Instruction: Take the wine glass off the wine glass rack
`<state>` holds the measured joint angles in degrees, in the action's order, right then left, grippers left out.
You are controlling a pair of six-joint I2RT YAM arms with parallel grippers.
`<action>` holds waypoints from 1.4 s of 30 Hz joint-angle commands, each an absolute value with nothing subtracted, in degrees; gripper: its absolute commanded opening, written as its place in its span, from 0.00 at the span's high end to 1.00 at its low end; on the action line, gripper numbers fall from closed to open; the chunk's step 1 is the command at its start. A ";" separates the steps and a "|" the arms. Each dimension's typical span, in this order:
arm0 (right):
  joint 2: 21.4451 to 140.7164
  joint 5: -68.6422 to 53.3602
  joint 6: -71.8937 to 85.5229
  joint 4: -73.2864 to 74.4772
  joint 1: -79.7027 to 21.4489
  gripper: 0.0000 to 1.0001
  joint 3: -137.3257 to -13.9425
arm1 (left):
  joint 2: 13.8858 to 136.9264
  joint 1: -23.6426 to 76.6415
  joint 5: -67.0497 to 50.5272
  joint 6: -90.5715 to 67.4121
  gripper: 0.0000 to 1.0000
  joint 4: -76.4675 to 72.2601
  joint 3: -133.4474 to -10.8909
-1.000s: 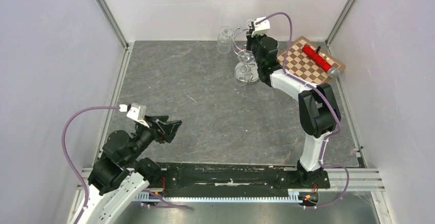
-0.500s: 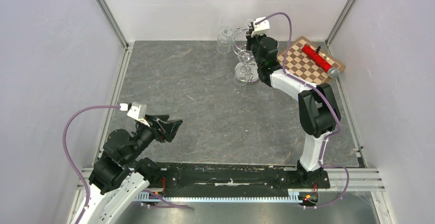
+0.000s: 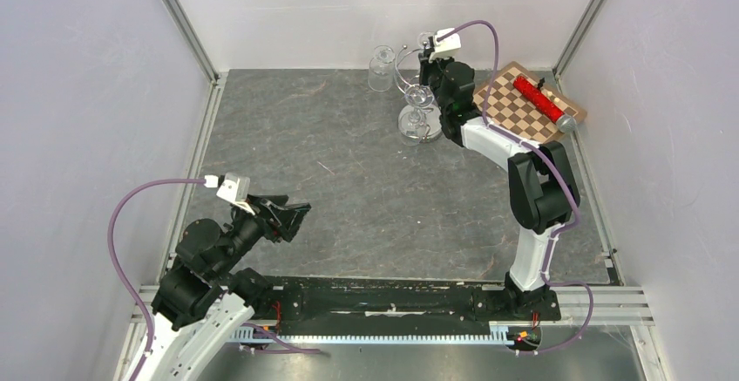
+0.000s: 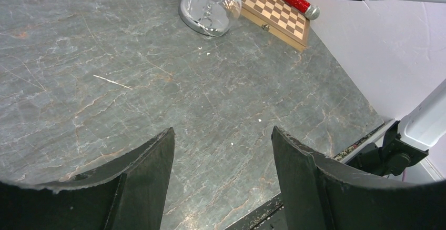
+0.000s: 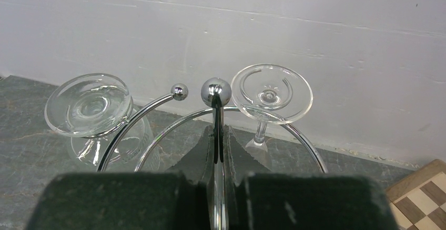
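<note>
The chrome wine glass rack [image 3: 418,125] stands at the back of the table on its round mirrored base [image 4: 199,15]. In the right wrist view its curved wires end in small balls [image 5: 216,90]. One wine glass [image 5: 88,105] hangs upside down at the left, also seen from above [image 3: 381,67]. A second wine glass [image 5: 271,94] hangs at the right. My right gripper [image 5: 220,135] is shut on a thin chrome wire of the rack, below the ball; it also shows from above [image 3: 436,71]. My left gripper [image 4: 221,151] is open and empty, well above the table's near left [image 3: 292,214].
A wooden chessboard [image 3: 523,106] with a red glittery cylinder [image 3: 540,100] on it lies at the back right, just beside the rack. The white back wall [image 5: 315,40] is close behind the glasses. Metal rails run along the near edge [image 3: 392,298].
My right wrist has barely moved while shut on the rack wire. The left arm has barely moved.
</note>
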<state>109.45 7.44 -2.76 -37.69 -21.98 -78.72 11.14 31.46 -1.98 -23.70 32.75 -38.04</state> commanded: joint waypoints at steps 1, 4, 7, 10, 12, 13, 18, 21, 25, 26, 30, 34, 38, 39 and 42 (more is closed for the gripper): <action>103.07 4.23 -1.54 -48.08 -22.06 1.00 -81.03 | 11.36 31.04 -2.99 -24.30 0.26 30.33 -37.67; 101.88 3.50 -1.16 -48.12 -22.06 1.00 -80.99 | 11.34 30.96 -2.99 -24.30 0.26 30.32 -37.68; 100.62 2.86 -0.97 -48.09 -22.06 1.00 -80.79 | 11.38 31.04 -2.99 -24.35 0.26 30.32 -37.65; 99.38 2.32 -0.74 -48.30 -22.05 1.00 -80.36 | 11.30 31.02 -2.99 -24.39 0.26 30.32 -37.64; 98.44 1.89 -0.51 -48.43 -22.02 1.00 -80.08 | 11.25 31.03 -2.95 -24.43 0.26 30.32 -37.63; 97.97 1.67 -0.32 -48.51 -22.08 1.00 -79.87 | 11.30 31.05 -2.90 -24.43 0.26 30.32 -37.68; 96.46 1.19 -0.08 -48.95 -22.09 1.00 -79.45 | 11.03 31.03 -2.82 -24.43 0.26 30.32 -37.61; 95.90 0.90 1.43 -49.51 -22.06 1.00 -79.55 | 10.99 31.07 -2.84 -24.44 0.26 30.32 -37.60; 95.02 0.35 3.07 -50.39 -22.07 1.00 -79.54 | 11.07 31.03 -2.81 -24.52 0.26 30.32 -37.60; 94.71 0.14 3.32 -50.74 -22.06 1.00 -79.54 | 11.07 31.05 -2.81 -24.50 0.26 30.32 -37.54; 94.05 0.18 4.50 -51.13 -22.06 1.00 -80.06 | 11.18 31.09 -2.81 -24.52 0.26 30.32 -37.56; 93.44 -2.21 5.26 -50.90 -22.06 1.00 -80.85 | 11.08 31.03 -2.75 -24.48 0.26 30.32 -37.54; 92.74 -3.13 5.62 -50.81 -22.17 1.00 -81.21 | 11.00 31.03 -2.73 -24.52 0.26 30.32 -37.55; 92.57 -3.22 5.51 -50.83 -22.15 1.00 -81.37 | 10.98 30.99 -2.71 -24.50 0.26 30.32 -37.57; 92.23 -3.51 5.43 -50.54 -22.15 1.00 -81.89 | 11.08 31.03 -2.80 -24.52 0.26 30.32 -37.54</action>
<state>102.26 -1.34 1.98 -27.92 -21.65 -76.03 11.14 31.46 -2.09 -23.70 32.64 -38.04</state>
